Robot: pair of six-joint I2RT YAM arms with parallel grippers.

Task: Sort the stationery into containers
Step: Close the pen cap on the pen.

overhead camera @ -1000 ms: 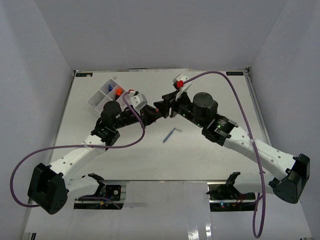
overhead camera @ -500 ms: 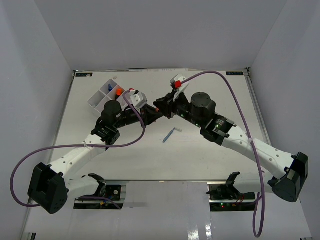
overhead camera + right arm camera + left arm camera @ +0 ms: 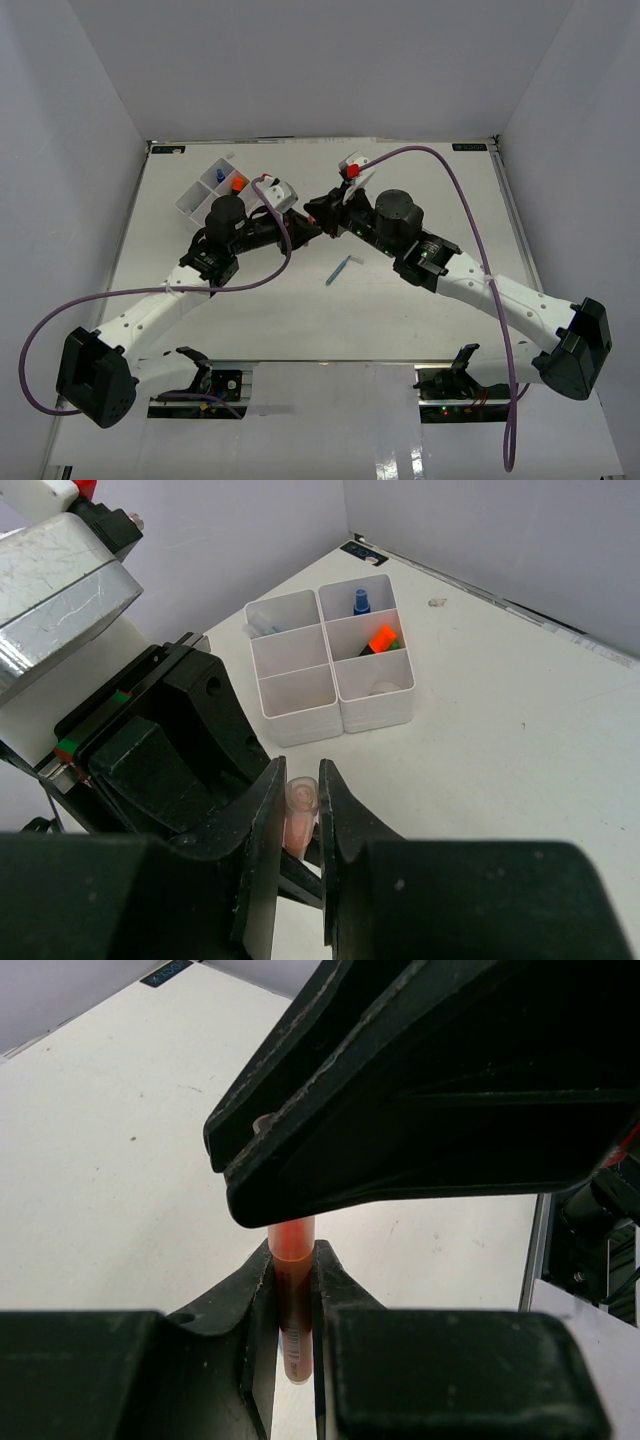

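White tabletop (image 3: 420,320), mid-surface: left gripper (image 3: 292,1260) and right gripper (image 3: 300,780) each pinch tight on one pink pen (image 3: 293,1310), near the six-compartment tray (image 3: 300,715).

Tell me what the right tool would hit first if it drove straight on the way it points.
The left tool: it and the right tool are both shut on one pink pen, almost tip to tip. The tray lies beyond, depth unclear.
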